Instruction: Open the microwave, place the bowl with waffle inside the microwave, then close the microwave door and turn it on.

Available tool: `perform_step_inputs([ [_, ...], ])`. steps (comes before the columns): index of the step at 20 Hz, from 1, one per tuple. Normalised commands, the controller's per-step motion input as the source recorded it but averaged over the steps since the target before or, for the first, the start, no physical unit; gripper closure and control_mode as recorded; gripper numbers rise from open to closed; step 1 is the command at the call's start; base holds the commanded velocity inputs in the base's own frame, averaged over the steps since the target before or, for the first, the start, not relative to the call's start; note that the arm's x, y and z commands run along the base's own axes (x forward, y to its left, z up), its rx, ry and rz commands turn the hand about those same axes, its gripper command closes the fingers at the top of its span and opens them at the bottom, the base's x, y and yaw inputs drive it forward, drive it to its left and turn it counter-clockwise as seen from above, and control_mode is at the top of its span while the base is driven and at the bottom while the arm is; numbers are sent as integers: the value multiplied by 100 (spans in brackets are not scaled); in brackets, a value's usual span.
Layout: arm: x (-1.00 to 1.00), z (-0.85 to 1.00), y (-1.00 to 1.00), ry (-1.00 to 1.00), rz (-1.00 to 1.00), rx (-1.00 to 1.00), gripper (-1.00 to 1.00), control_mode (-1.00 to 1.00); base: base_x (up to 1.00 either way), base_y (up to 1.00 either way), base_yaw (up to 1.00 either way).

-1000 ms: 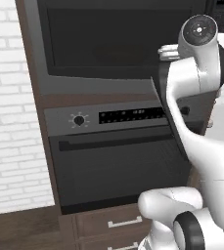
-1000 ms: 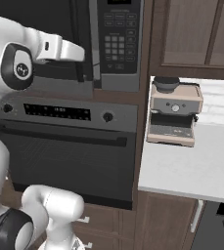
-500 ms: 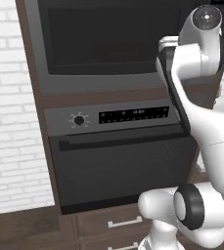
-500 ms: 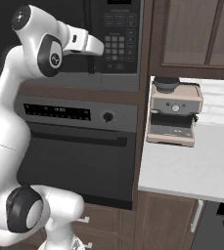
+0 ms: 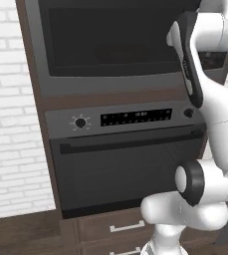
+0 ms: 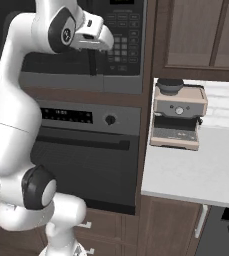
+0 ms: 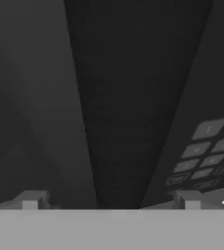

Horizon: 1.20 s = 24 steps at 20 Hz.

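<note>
The microwave [image 5: 110, 84] is built in above the oven, and its dark glass microwave door [image 5: 105, 40] is shut. Its black keypad [image 6: 120, 45] sits at the right. My gripper [image 6: 92, 61] hangs from the raised white hand just in front of the door's right edge, left of the keypad. In the hand view the gripper [image 7: 109, 202] is open. A dark upright strip of the door [image 7: 133, 107] runs between its two fingertips [image 7: 33, 200], with keypad buttons [image 7: 206, 146] to the right. The bowl and the waffle are out of view.
Below the microwave is a black oven [image 5: 125, 169] with a knob [image 5: 80, 122], a display and a bar handle [image 6: 81, 142]. A coffee machine [image 6: 178, 120] stands on the white counter [image 6: 196, 175] to the right. Drawers [image 5: 120, 226] lie beneath, and a brick wall [image 5: 11, 124] stands at left.
The arm has lifted and straightened. The hand has moved up and slightly right, closer to the door's right edge by the keypad. The jaws stay open.
</note>
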Motion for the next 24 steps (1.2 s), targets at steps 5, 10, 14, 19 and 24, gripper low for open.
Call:
perform_step_inputs([
  [5,-12,-47,-23,-27,2,18,-100,-100,0,0,0],
  [10,-4,-74,-9,-25,3,15,-100,-100,0,0,0],
  [14,-10,-69,0,-24,0,6,-100,-100,0,0,0],
  [19,-4,-16,-13,-19,0,1,-100,-100,0,0,0],
  [24,-19,0,-24,-17,0,4,-100,-100,0,0,0],
])
